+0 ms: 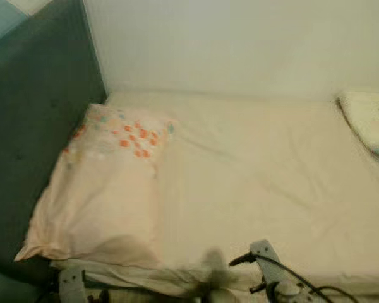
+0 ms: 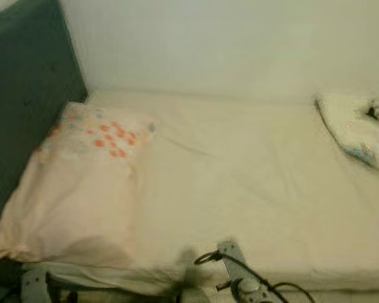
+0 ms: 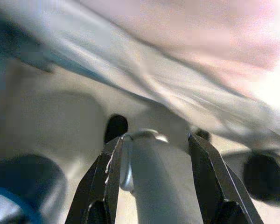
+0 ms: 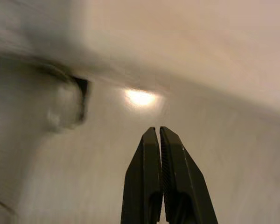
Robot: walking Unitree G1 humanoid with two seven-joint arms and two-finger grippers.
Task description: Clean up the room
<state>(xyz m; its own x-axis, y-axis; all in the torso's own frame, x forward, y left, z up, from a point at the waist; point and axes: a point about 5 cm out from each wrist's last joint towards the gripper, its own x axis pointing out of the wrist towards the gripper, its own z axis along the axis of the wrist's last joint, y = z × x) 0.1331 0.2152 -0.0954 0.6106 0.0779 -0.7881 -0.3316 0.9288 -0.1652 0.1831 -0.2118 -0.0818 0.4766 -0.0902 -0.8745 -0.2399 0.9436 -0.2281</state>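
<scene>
1. We are seeing the left gripper (image 3: 154, 154) nearest us, fingers (image 3: 105, 179) spread apart on either side of a pale rounded cylinder (image 3: 151, 186); whether they are pressing on it we cannot tell.
2. The right gripper (image 4: 158, 135) is pointing at a pale blurred surface, its fingers pressed together with nothing between them.
3. The right arm (image 1: 271, 271) is showing at the bed's near edge, a black cable (image 1: 303, 281) trailing from it.
4. The pillow (image 1: 107, 189), pink with orange dots, is lying at the left end of the bed (image 1: 259, 177), touching the dark headboard (image 1: 31, 126).
5. A crumpled blanket (image 1: 369, 123) is sitting at the bed's far right corner.
6. The pale wall (image 1: 240, 44) is running along the far edge.
</scene>
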